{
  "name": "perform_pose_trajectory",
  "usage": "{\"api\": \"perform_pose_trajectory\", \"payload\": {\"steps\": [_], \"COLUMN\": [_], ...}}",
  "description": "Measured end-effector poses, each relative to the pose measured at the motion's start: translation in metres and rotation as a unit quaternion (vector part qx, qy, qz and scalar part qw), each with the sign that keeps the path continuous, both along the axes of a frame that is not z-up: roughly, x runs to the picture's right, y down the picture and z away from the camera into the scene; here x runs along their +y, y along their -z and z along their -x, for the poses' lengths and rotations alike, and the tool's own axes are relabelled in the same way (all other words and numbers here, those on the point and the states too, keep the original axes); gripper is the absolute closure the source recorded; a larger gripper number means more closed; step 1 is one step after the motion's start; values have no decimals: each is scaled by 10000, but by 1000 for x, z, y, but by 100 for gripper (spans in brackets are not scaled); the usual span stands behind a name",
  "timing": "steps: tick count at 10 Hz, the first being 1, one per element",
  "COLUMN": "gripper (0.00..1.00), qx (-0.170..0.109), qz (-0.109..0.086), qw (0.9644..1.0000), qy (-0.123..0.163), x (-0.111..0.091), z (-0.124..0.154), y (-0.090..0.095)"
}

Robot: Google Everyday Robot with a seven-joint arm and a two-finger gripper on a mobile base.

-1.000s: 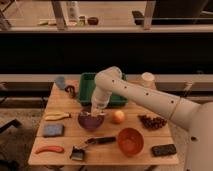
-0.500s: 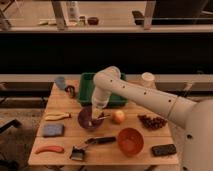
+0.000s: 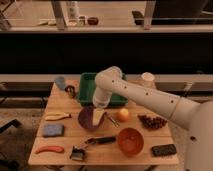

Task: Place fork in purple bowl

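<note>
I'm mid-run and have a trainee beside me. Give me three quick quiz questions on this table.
1. True or false: the gripper is over the purple bowl.
2. Which lies nearest the orange bowl? A. blue sponge B. black-handled tool C. green tray
3. Fill in: the round fruit right of the purple bowl is an ____.

Key: 1 true; 2 B; 3 orange.

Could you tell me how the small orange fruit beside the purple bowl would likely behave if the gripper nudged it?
The orange fruit looks round, so it would probably roll, perhaps toward the orange bowl. It appears firm, not floppy. The gripper hangs over the purple bowl.
</note>
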State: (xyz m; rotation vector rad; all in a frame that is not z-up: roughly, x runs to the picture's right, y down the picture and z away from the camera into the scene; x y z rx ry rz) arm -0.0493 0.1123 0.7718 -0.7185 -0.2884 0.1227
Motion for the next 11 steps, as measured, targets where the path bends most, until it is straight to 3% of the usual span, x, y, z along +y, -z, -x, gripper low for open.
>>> {"api": "perform_pose_trajectory", "payload": {"steps": [4,6,7,8,9,10,11], "gripper": [20,20,20,20,20,23,26], "qx": [-32,-307,-444,-706,-848,-1001,-1017], "qz": [-230,-274,-279,-275,-259,-249,-253], "qw": [9990,9949,9917,9819,9764,9738,9747], "qy": [-369,-923,-1172,-1734,-1969,-2028,-1972], "x": [-14,-28,-33,-41,-44,-44,-43], "z": [-9,-21,-26,-41,-53,-60,-65], "y": [16,30,35,42,46,47,46]}}
